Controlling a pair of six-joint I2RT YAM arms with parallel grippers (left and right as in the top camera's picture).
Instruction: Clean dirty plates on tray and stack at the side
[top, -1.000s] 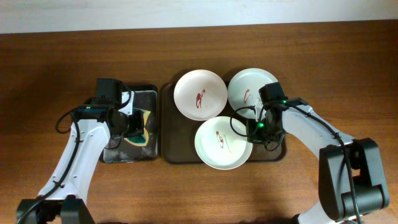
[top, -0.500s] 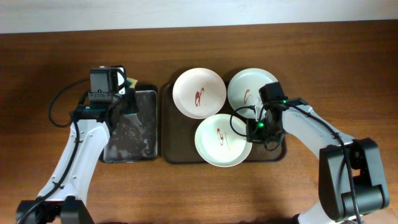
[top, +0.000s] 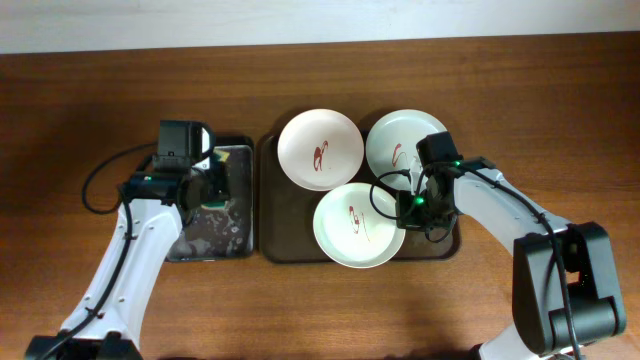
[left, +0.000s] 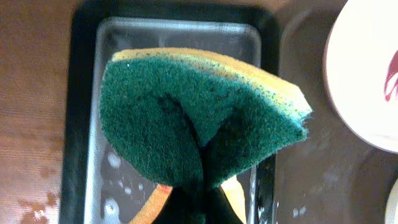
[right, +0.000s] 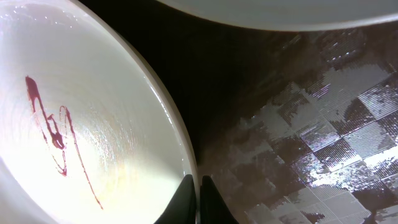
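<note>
Behind sponge (left: 186, 118), left pincer (left: 198, 208) mostly hidden. In right wrist view, front plate (right: 93, 124) cut off left, bottom.

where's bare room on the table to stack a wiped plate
Bare table in front of the tray, between the arms; also far left, past the black tray. Crowded: three plates fill the tray, right gripper at one's rim.

From my seat both arms match: white shells along the left arm (top: 133, 240) and right arm (top: 497, 205), black joint housings, looping black cables (top: 87, 190). A green light (top: 420, 200) glows at the right wrist; its fingertips (right: 185, 202) are slim and dark.
</note>
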